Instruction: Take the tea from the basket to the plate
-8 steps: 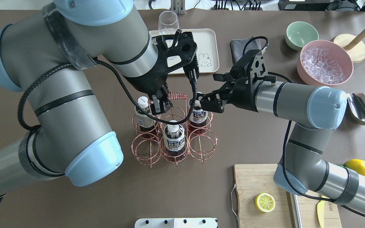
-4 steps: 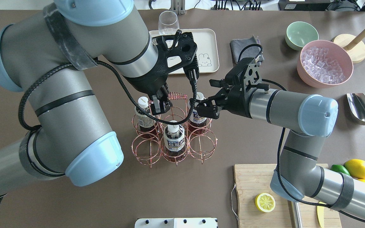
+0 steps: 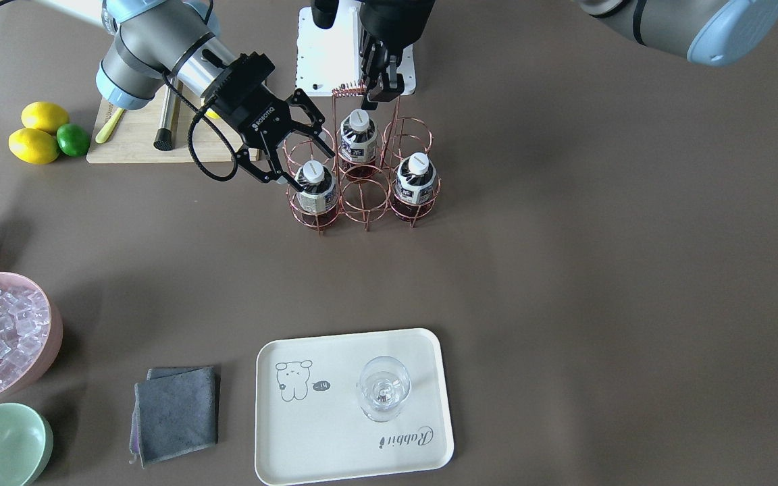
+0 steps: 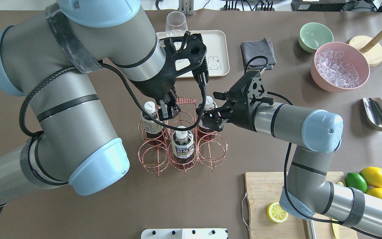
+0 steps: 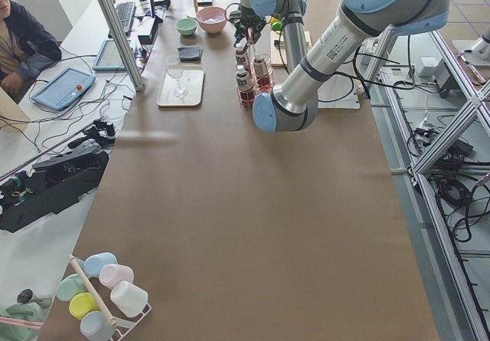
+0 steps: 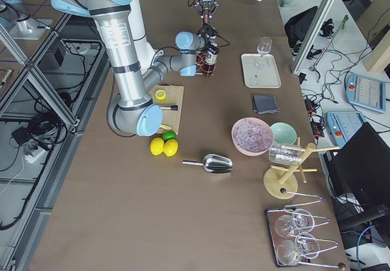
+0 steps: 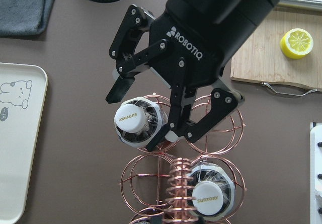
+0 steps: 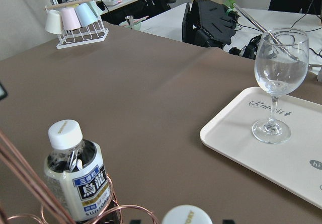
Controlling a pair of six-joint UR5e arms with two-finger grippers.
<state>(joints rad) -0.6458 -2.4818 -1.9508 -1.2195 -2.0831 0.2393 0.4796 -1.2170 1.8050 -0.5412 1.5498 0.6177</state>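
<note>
Three tea bottles stand in the copper wire basket (image 4: 212,152) (image 3: 362,196). My right gripper (image 4: 211,111) (image 3: 306,165) is closing, its fingers on either side of the neck of the far-right tea bottle (image 4: 208,101) (image 3: 315,189). The left wrist view shows that bottle's cap (image 7: 133,118) between the open fingers. My left gripper (image 4: 166,113) (image 3: 381,91) is shut on the basket's handle bar beside the coil (image 4: 186,99). The cream plate (image 4: 217,43) (image 3: 335,432) lies beyond the basket.
A wine glass (image 3: 382,388) stands on the plate. A grey cloth (image 4: 256,49), a mint bowl (image 4: 315,36) and a pink bowl of ice (image 4: 340,66) sit at the far right. A metal scoop (image 4: 380,116) and a cutting board (image 4: 270,192) with lemons lie on the right.
My right gripper has moved down a little at the far-right bottle and has begun to close. The left gripper and basket have not moved.
</note>
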